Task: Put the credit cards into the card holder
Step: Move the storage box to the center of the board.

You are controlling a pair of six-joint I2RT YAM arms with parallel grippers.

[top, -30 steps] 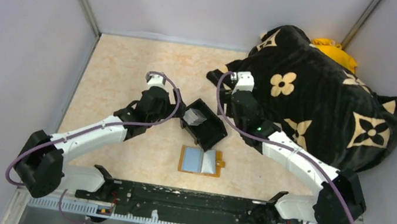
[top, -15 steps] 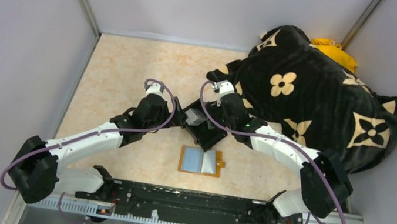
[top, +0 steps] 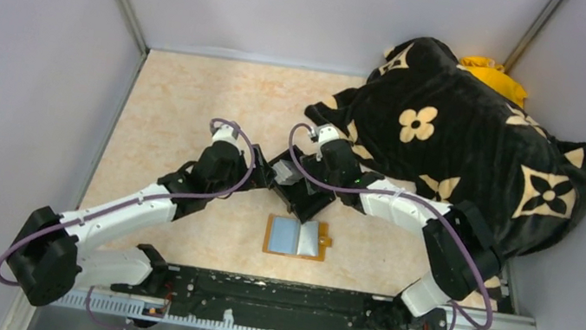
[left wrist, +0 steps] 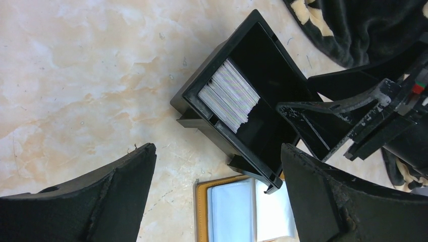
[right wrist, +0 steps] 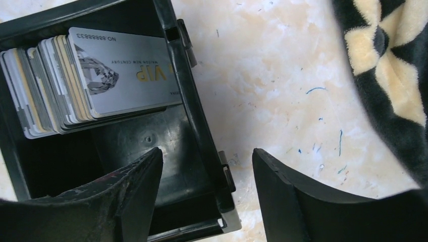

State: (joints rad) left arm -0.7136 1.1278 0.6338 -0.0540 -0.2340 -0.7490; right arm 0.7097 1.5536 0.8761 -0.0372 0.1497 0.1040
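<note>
Glossy credit cards (right wrist: 121, 75); black box (right wrist: 199, 126) (plastic, seemingly).

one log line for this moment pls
left pincer: open, empty, beside black box | right pincer: open, astride box wall | credit cards: stacked in box | card holder: lying open on table

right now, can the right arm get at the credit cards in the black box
Probably yes. The right hand is open right at the black box, one finger inside it, the other outside its wall. The credit cards stand uncovered in the box's open top; nothing lies over them.
</note>
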